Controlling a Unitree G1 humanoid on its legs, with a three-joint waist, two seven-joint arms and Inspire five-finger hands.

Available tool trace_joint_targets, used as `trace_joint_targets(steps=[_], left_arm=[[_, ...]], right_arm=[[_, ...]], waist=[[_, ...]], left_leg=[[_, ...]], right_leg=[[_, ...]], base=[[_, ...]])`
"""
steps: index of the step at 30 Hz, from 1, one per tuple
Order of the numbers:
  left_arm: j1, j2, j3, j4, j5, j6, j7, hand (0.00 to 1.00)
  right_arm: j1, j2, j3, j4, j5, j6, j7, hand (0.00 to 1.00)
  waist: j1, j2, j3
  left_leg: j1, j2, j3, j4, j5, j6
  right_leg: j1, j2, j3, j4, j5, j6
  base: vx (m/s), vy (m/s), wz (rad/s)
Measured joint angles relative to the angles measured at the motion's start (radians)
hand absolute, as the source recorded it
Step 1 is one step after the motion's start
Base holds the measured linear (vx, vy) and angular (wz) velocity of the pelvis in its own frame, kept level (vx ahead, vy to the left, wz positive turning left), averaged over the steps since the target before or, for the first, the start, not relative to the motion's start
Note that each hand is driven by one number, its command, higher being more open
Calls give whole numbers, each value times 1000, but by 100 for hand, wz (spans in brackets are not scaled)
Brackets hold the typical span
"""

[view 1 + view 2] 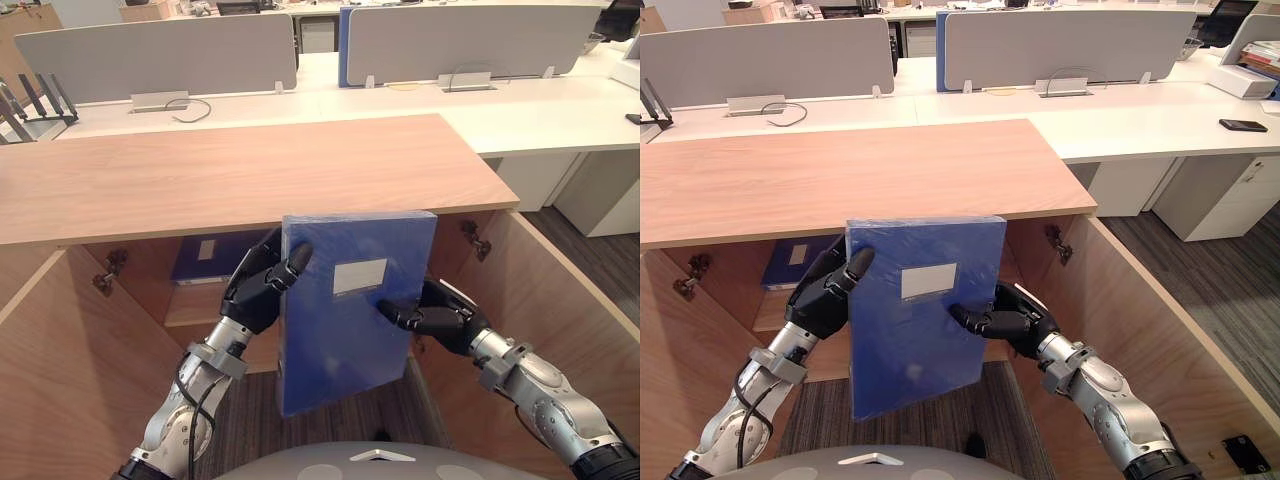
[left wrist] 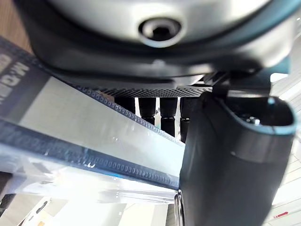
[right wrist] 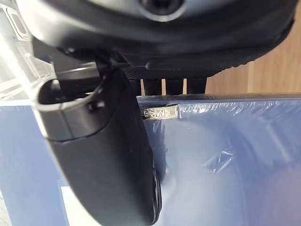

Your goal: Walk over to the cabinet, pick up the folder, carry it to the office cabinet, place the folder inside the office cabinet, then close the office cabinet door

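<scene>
At the centre of the frame, before the open office cabinet [image 1: 240, 175] with its pale wood top, a blue folder [image 1: 350, 310] hangs upright, the left hand [image 1: 258, 290] clamped round its left edge and the right hand [image 1: 435, 318] pinching its right edge. Behind it a second blue folder [image 1: 210, 258] lies on the shelf [image 1: 195, 303], with both doors [image 1: 565, 300] standing wide over grey carpet [image 1: 250, 418]. Across the upper frame run white tables [image 1: 540, 115] with grey partitions [image 1: 160, 55].
</scene>
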Motion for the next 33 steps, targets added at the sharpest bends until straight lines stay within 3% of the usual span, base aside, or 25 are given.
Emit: trace_joint_targets(steps=[20,21,33], left_arm=[[6,-1,-13,11,-21,-9,4,0],[6,-1,-13,11,-22,-9,4,100],[12,-10,-43,65,-26,-4,4,100]], right_arm=[[0,3,4,0,0,0,2,0],[0,4,4,0,0,0,2,0],[-6,36,-13,0,20,0,0,0]], waist=[[1,-1,-7],[1,-1,-8],[1,-8,-21]], left_leg=[[0,-1,4,0,-1,-1],[0,-1,4,0,-1,-1],[0,0,4,0,-1,-1]], right_leg=[[-3,1,4,0,1,0],[-3,1,4,0,1,0],[-2,1,4,0,1,0]], base=[[0,0,0],[0,0,0],[0,0,0]])
